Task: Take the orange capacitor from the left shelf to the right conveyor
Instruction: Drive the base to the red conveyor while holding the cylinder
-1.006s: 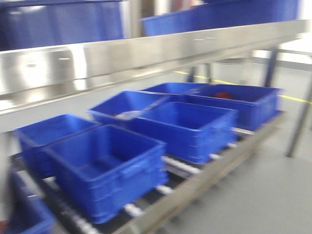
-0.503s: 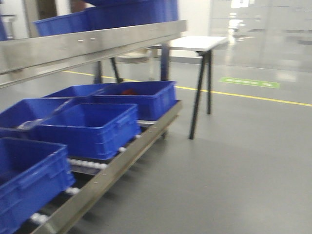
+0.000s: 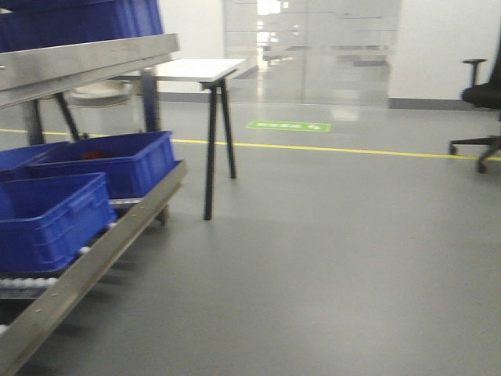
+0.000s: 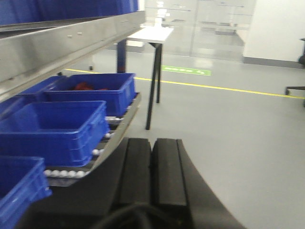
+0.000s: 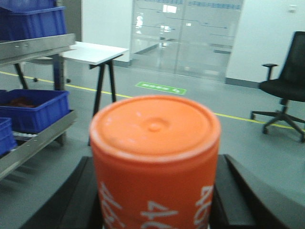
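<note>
The orange capacitor (image 5: 155,157), an orange cylinder with white print on its side, fills the right wrist view. My right gripper (image 5: 157,195) is shut on it, one black finger on each side. My left gripper (image 4: 152,162) is shut and empty, its pads pressed together over bare floor. The left shelf (image 3: 86,66) of brushed steel is at the far left of the front view. It also shows in the left wrist view (image 4: 62,47) and in the right wrist view (image 5: 33,50). The right conveyor is out of view.
Blue bins (image 3: 55,219) sit on the rack's lower roller level. A white table (image 3: 196,70) on black legs stands past the rack. A black office chair (image 3: 481,102) is at far right. A yellow line (image 3: 352,150) crosses the grey floor.
The front view has swung to the right. The shelf and blue bins have slid to the left edge, and the floor, the table and the chair have come into view.
</note>
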